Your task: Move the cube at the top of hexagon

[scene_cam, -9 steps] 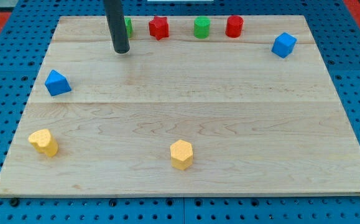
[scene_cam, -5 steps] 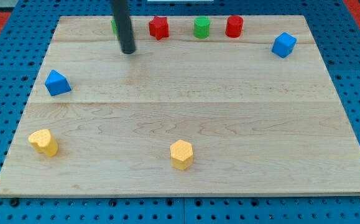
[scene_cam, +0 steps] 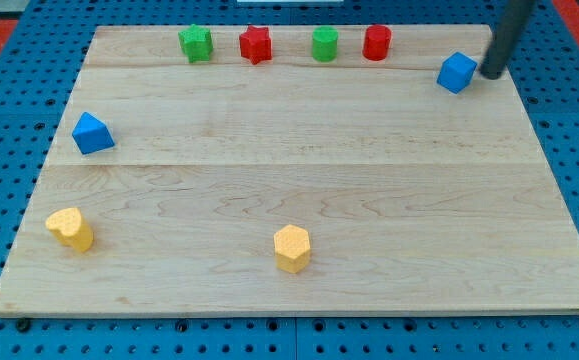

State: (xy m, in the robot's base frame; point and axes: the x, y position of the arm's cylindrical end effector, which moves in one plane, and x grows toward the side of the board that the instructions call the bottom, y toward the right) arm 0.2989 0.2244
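Note:
A blue cube (scene_cam: 457, 72) sits near the board's top right corner. A yellow hexagon (scene_cam: 292, 248) stands near the bottom middle of the board. My tip (scene_cam: 492, 74) is just to the right of the blue cube, close to its right side; whether it touches the cube I cannot tell. The dark rod rises from it toward the view's top right.
Along the top edge stand a green block (scene_cam: 196, 44), a red star-like block (scene_cam: 256, 44), a green cylinder (scene_cam: 324, 44) and a red block (scene_cam: 376, 42). A blue triangular block (scene_cam: 92, 133) lies at the left. A yellow heart block (scene_cam: 71, 228) lies at bottom left.
My tip has swept from the top left, beside the green block, across the board to the right side of the blue cube. No block has moved.

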